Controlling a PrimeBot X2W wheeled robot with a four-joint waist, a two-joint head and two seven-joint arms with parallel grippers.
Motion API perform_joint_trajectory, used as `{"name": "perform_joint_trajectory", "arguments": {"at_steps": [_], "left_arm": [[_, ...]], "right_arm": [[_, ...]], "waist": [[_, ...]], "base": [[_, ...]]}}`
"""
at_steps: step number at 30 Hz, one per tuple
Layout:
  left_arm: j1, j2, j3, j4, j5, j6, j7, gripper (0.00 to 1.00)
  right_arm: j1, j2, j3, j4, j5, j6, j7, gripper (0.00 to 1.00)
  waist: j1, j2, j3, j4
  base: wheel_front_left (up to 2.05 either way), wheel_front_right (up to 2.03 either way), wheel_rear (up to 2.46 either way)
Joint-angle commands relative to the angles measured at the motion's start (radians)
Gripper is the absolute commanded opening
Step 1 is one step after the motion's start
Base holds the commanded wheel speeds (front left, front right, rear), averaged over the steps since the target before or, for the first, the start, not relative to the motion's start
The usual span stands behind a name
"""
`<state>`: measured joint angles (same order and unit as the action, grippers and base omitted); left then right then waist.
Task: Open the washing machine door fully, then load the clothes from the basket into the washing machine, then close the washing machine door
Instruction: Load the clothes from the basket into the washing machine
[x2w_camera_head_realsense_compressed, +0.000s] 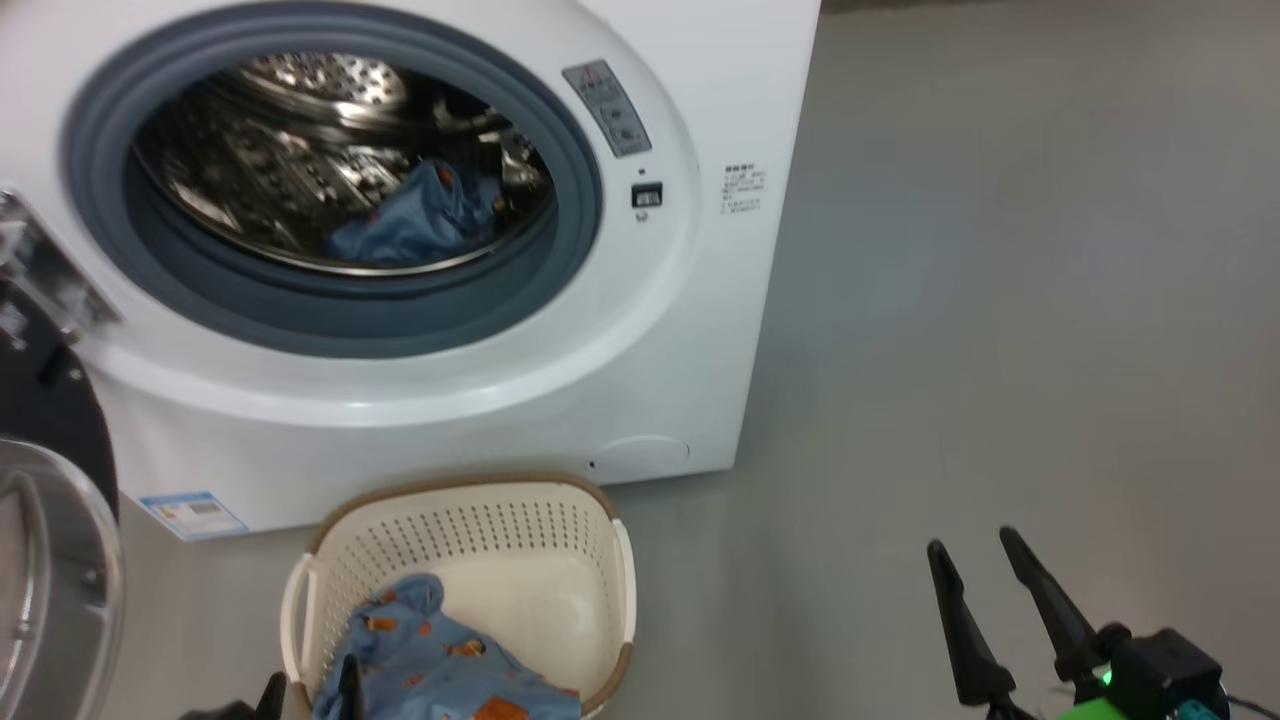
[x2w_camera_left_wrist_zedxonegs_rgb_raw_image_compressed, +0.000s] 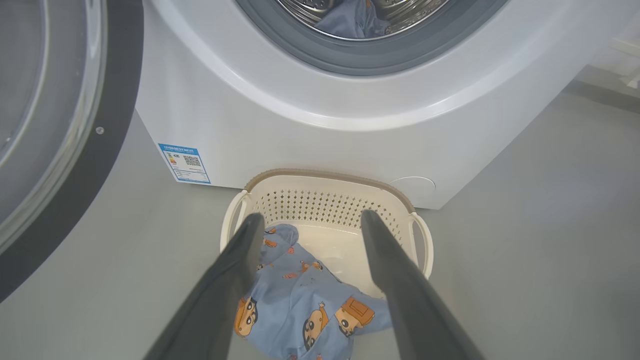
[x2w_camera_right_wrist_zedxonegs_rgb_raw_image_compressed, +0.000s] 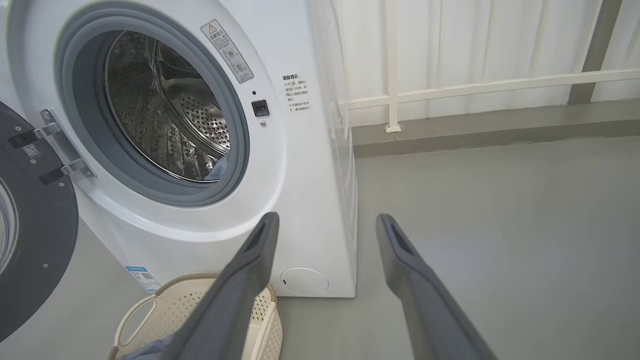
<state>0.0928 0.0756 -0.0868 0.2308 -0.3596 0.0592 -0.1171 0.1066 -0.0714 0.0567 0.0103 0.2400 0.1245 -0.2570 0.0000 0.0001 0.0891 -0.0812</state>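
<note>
Hanging over the near side of the basket (x2w_camera_left_wrist_zedxonegs_rgb_raw_image_compressed: 325, 175), the left gripper (x2w_camera_left_wrist_zedxonegs_rgb_raw_image_compressed: 311, 216) is keeping its two dark fingers spread wide apart and is gripping nothing. In the left wrist view the fingers are framing the inside of the basket. Whether their tips are touching the cloth cannot be told.

The basket is sitting on the grey floor (x2w_camera_head_realsense_compressed: 1000, 300) just in front of the washing machine (x2w_camera_head_realsense_compressed: 640, 380), close to its lower front panel. Part of the clothes (x2w_camera_left_wrist_zedxonegs_rgb_raw_image_compressed: 305, 305), light blue fabric printed with orange-brown cartoon figures, is lying bunched in the near left part of the basket. The far right part of the cream bottom is showing beside it. Another light blue piece is lying inside the steel drum (x2w_camera_head_realsense_compressed: 330, 100), low and toward the right, behind the grey rubber ring (x2w_camera_head_realsense_compressed: 580, 215).

The washing machine door (x2w_camera_right_wrist_zedxonegs_rgb_raw_image_compressed: 35, 225) is standing swung wide on the machine's left side, hanging from its metal hinge (x2w_camera_right_wrist_zedxonegs_rgb_raw_image_compressed: 60, 145) and leaving the round mouth of the drum fully uncovered.

The right gripper (x2w_camera_head_realsense_compressed: 972, 540) is hanging well apart from the basket, to the right of the machine and over the grey floor. Its fingers are likewise parted wide and are carrying nothing.

A small blue label (x2w_camera_left_wrist_zedxonegs_rgb_raw_image_compressed: 184, 163) is showing at the machine's lower left corner, near the basket's left handle.
</note>
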Motion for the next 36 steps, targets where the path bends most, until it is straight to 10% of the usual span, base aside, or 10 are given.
{"name": "perform_joint_trajectory", "arguments": {"at_steps": [1, 18, 36], "left_arm": [[-0.048, 0.015, 0.034, -0.005, -0.016, -0.005, 0.01, 1.0], [-0.287, 0.103, 0.044, 0.316, -0.115, -0.045, 0.323, 1.0], [-0.498, 0.173, 0.032, 0.58, -0.119, -0.07, 0.362, 1.0]], "right_arm": [[-0.043, -0.004, 0.03, -0.028, -0.007, 0.006, -0.005, 1.0], [-0.183, 0.021, 0.062, -0.037, -0.005, 0.006, -0.005, 1.0], [-0.245, 0.021, 0.073, -0.057, 0.011, 0.006, -0.005, 1.0]], "waist": [[0.0, -0.0001, 0.077, -0.028], [0.0, -0.0001, 0.293, -0.122], [0.0, -0.0001, 0.418, -0.16]], "base": [[0.0, 0.0, 0.0], [0.0, 0.0, 0.0], [0.0, 0.0, 0.0]]}}
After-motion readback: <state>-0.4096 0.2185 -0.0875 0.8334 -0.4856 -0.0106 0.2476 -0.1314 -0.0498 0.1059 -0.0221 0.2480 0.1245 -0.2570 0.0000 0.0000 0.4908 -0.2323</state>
